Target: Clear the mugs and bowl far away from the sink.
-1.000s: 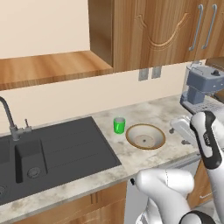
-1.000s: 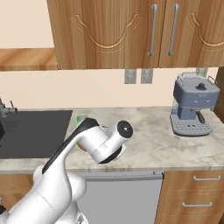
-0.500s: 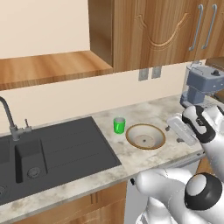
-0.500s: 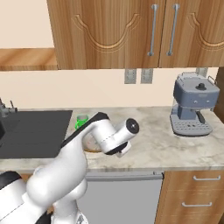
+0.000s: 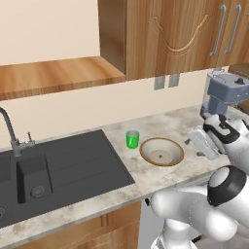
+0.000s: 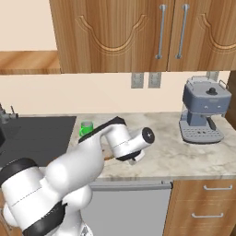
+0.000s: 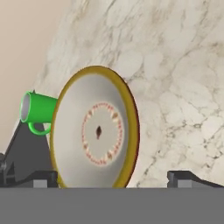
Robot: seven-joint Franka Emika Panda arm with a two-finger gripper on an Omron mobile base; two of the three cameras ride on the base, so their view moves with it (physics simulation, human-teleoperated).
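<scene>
The bowl (image 5: pixel 162 151) sat on the counter (image 5: pixel 160 127), a little way from the sink (image 5: pixel 53 170). The green mug (image 5: pixel 132 139) stood just beside the bowl, between it and the sink. My gripper (image 7: pixel 112 177) hung over the bowl, on the side away from the sink, wide open and holding nothing.

1. You get even, bright, soft light across all three views, with no glare and no blown-out patches.
2. Shadows are faint: you see mild shading beneath the cabinets (image 6: pixel 138 34).
3. Edges look slightly soft and pixelated, but nothing is motion-blurred.
4. Lines stay straight toward the borders, so you have no visible lens distortion.
5. The marbled desk (image 7: pixel 175 78) texture turns smeary up close.
</scene>
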